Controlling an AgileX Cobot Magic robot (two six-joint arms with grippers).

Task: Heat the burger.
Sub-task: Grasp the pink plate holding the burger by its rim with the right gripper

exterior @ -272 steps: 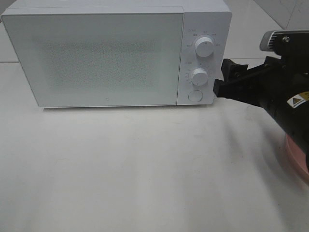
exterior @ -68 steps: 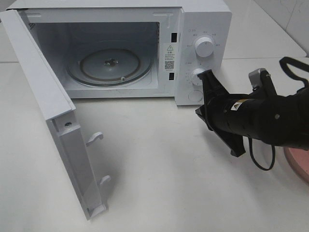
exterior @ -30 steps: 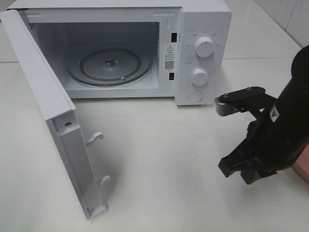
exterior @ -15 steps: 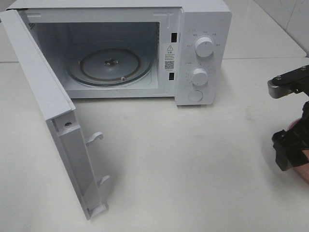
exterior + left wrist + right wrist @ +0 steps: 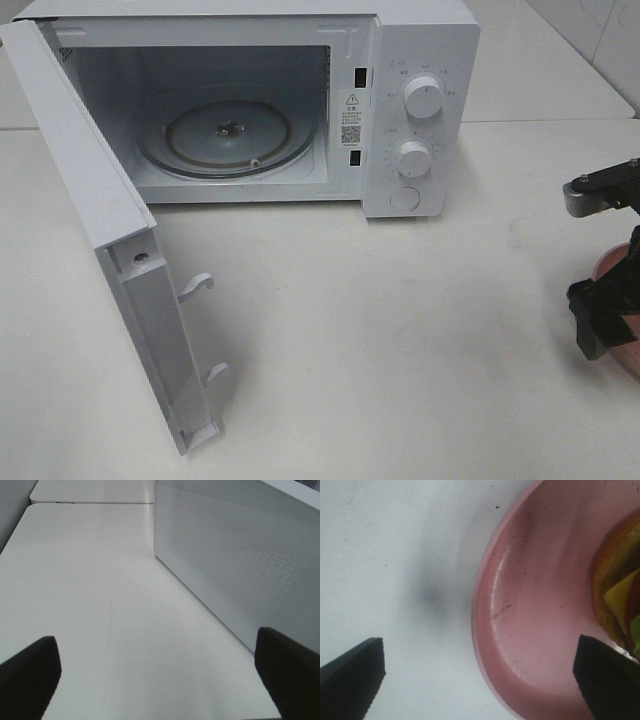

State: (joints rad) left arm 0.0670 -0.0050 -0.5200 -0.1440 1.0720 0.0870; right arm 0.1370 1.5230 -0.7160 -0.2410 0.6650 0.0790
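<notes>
Exterior high: the white box-shaped microwave oven [image 5: 420, 110] stands with its hinged white door [image 5: 110, 230] swung open. Well apart from it, the right gripper [image 5: 600, 320] hangs over a flat round pink plate [image 5: 612, 262].

Left wrist: the left gripper [image 5: 157, 680] has its fingers [image 5: 30, 675] spread, grasping nothing, with white tabletop [image 5: 100, 580] between them.

Right wrist: the fingers [image 5: 352, 675] are released wide, with the plate rim between them. The small brown-bunned burger [image 5: 615, 580] with yellow cheese sits on the plate just beyond one fingertip.
</notes>
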